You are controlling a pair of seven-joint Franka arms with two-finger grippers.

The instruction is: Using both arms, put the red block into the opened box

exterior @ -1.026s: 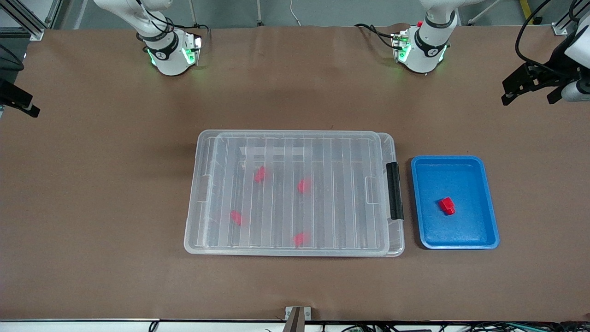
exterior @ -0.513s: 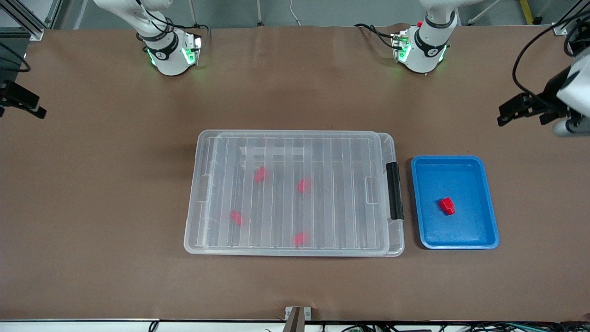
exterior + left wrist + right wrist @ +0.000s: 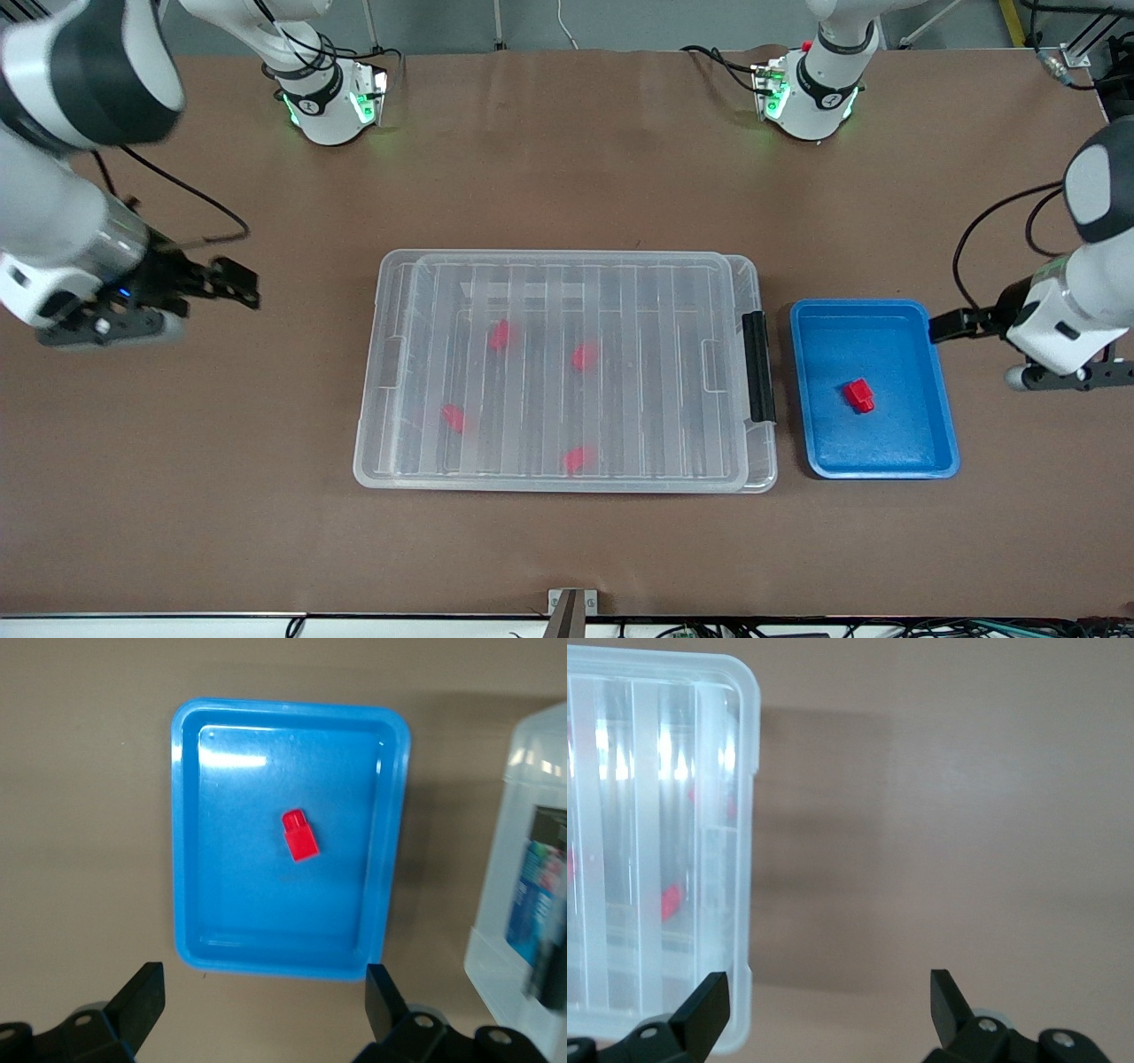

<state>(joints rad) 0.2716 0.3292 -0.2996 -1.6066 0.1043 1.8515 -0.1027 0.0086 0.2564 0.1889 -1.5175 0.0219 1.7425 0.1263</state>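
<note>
From the front view, I see both arms have swung in from the table's ends since a second ago. The right gripper [image 3: 244, 288] now hangs over bare table just off the box's [image 3: 565, 372] short side toward the right arm's end. The left gripper [image 3: 941, 326] has come to the blue tray's [image 3: 941, 443] edge on the left arm's end. The box itself has not shifted; its ribbed clear lid [image 3: 567, 266] lies on it and the black latch bar [image 3: 757, 366] faces the tray. Four red blocks show blurred through the lid, and one red block [image 3: 858, 395] lies in the tray, apart from its walls, where it lay before.

In the left wrist view, I look down on the blue tray [image 3: 186, 815] with the red block [image 3: 299, 833] near its middle, stub end pointing away from the gripper. The left gripper's [image 3: 266, 1019] fingers [image 3: 142, 1001] stand wide apart and empty. A label on the box [image 3: 496, 930] corner is too blurred to read.

In the right wrist view, the right gripper [image 3: 828, 1014] is likewise spread wide, holding nothing, over brown table beside the box's [image 3: 740, 815] rim. I can read no writing there.
</note>
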